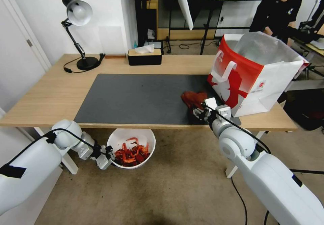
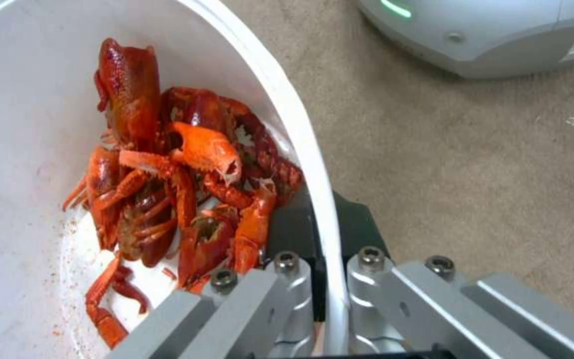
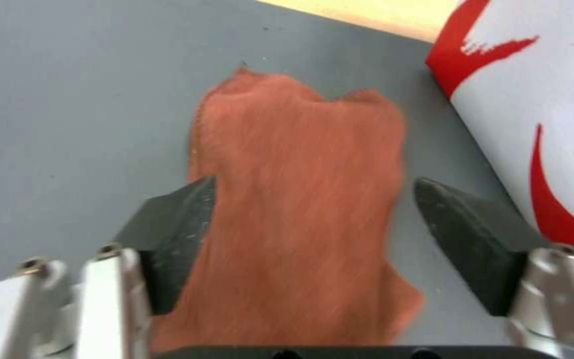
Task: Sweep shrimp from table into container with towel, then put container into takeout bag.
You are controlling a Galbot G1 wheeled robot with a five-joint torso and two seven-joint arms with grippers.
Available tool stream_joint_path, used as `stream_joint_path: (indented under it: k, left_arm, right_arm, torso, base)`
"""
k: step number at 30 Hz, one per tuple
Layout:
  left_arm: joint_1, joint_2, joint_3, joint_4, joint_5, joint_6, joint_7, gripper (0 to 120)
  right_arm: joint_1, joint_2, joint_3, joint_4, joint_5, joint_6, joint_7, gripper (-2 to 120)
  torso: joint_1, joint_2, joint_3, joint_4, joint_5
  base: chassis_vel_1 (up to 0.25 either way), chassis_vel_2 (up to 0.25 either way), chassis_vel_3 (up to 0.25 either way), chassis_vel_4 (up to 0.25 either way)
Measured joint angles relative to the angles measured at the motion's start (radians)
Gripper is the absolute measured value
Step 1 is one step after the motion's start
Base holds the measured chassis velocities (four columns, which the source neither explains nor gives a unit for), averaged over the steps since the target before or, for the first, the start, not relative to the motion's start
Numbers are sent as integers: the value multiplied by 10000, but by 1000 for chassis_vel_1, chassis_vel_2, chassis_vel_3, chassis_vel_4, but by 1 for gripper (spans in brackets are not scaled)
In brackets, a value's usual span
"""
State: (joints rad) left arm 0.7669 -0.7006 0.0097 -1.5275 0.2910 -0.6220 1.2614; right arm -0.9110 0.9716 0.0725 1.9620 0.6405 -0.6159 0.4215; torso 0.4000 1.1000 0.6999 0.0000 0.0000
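The left claw [image 2: 324, 299] pinches the thin rim of the bowl [image 1: 148, 140]; full of shrimp [image 1: 131, 154], it looks heavy and could tip. The right claw [image 3: 314, 239] is spread over the soft towel [image 3: 300, 199] on the worktop [image 1: 50, 93]

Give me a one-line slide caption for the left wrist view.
Left claw pinches the rim of the white container, shrimp piled inside, carpet below.
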Motion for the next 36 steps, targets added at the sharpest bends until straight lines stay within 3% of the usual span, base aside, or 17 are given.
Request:
stream_joint_path:
  k: [4,9,12,14,16,17,20,21,23,25,27,28,31,36]
  left_arm:
    - [-24,4,25,5,2,6,54,0]
    - [-18,-57,55,21,35,8,63,0]
    - [143,-18,33,-19,55,-1,58,0]
    - [143,-18,33,-19,55,-1,58,0]
    - [208,39,-19,-3,60,-35,41,0]
    - [208,39,-19,-3,60,-35,41,0]
    - [249,-7,-45,35,83,-94,16,0]
    - [249,-7,-45,35,83,-94,16,0]
    - [262,-59,-53,115,84,-146,-11,0]
    - [266,-83,-53,132,88,-168,-16,0]
    - [308,-147,-57,132,95,-203,-27,0]
    - [308,-147,-57,132,95,-203,-27,0]
    - [345,-184,-57,98,106,-223,-29,0]
    - [395,-182,-57,-1,114,-231,-29,0]
  right_arm:
    - [6,-36,-5,182,110,-340,420,93]
    - [-183,-77,19,428,43,-331,815,99]
    - [-552,-117,132,681,-771,500,702,100]
    - [-565,-119,135,689,-784,541,694,100]
    - [-1064,-158,199,965,-1253,2059,334,100]
    - [-1064,-158,199,965,-1253,2059,334,100]
    - [-2172,236,591,1539,-2453,3830,21,100]
    - [-2172,236,591,1539,-2453,3830,21,100]
    - [-3672,739,1130,1997,-3051,5265,-534,100]
    - [-3959,827,1201,2003,-3184,5642,-734,100]
    - [-4900,1188,1384,1876,-3656,7025,-1426,100]
    - [-4900,1188,1384,1876,-3656,7025,-1426,100]
    - [-5624,1659,1557,1420,-4179,8220,-1937,100]
    - [-6218,2012,1685,1055,-4758,8828,-2207,100]
  torso:
    - [0,0,0,1,0]
    - [0,0,0,0,0]
    - [0,0,0,-1,-1]
    - [0,0,0,0,-1]
    - [0,0,0,2,0]
    - [0,0,0,2,0]
    - [0,0,-1,1,0]
    - [0,0,-1,1,0]
    - [-1,0,-1,0,0]
    - [-1,0,-1,-2,0]
    - [-1,0,-1,-3,-2]
    - [-1,0,-1,-3,-2]
    - [-1,0,-1,2,-1]
    - [-1,-2,-1,0,-1]
  base:
    - [0,0,0,0]
    - [0,0,0,0]
    - [0,0,0,0]
    - [0,0,0,0]
    - [0,0,0,0]
    - [0,0,0,0]
    - [0,0,0,0]
    - [0,0,0,0]
    - [0,0,0,0]
    - [0,0,0,0]
    - [0,0,0,0]
    - [0,0,0,0]
    - [0,0,0,0]
    - [0,0,0,0]
